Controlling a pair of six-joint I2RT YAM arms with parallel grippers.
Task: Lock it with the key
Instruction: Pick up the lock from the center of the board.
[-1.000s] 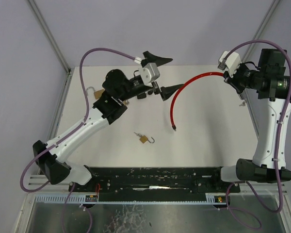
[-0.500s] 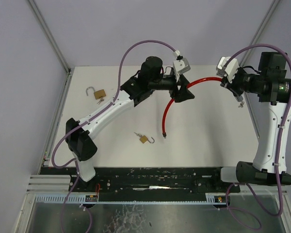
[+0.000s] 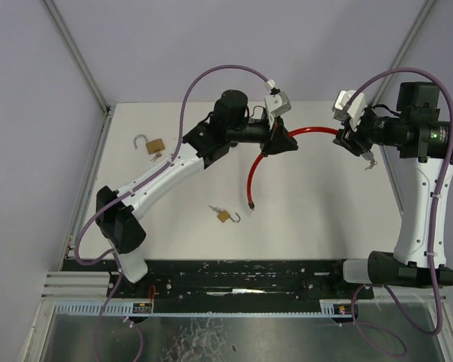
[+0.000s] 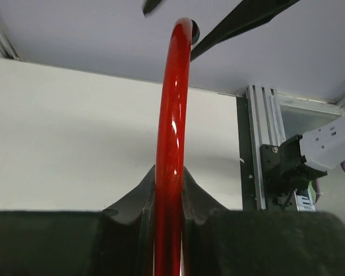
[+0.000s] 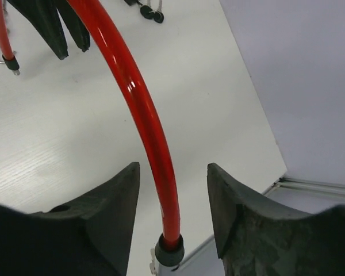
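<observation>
Red cable (image 3: pixel 250 181) has just changed hands, so take note. A second ago your left gripper (image 3: pixel 279 142) hung wide open and clear of it. Now it has swung in and closed on the middle of the arc, and the left wrist view shows the fingers (image 4: pixel 132 201) pinched tight on the red tube from both sides. At the same time your right gripper (image 3: pixel 347 137), which was closed on the far end, has let go. In the right wrist view its fingers (image 5: pixel 112 195) stand apart, with daylight on either side of the cable and the black end cap (image 5: pixel 169 253) hanging loose between them. The cable is up off the table (image 3: pixel 325 219), arching from the right gripper through the left one, and its free end has drifted a little leftward, dangling just above the small padlock (image 3: pixel 223 216). The larger padlock (image 3: pixel 156 145) lies untouched at far left with its shackle open. I read this as a handover: your left arm now carries the cable alone and your right is freed, probably for the key. Nothing is locked yet, and most of the job is still ahead.
</observation>
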